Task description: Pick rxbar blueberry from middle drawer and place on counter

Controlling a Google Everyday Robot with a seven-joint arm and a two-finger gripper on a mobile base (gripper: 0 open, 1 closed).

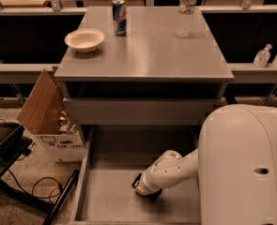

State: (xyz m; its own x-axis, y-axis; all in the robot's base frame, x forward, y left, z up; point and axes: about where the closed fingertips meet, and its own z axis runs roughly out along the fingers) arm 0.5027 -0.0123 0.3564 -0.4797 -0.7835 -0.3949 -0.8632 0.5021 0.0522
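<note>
Middle drawer (pixel 105 198) holds the claw (pixel 145 193), low against its floor.

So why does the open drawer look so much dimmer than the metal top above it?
In the camera view, light from above puts a soft sheen on the counter, and the bowl throws a short shadow; the middle drawer lies lower, partly shaded by that top, with the hand low over its dim floor.
</note>
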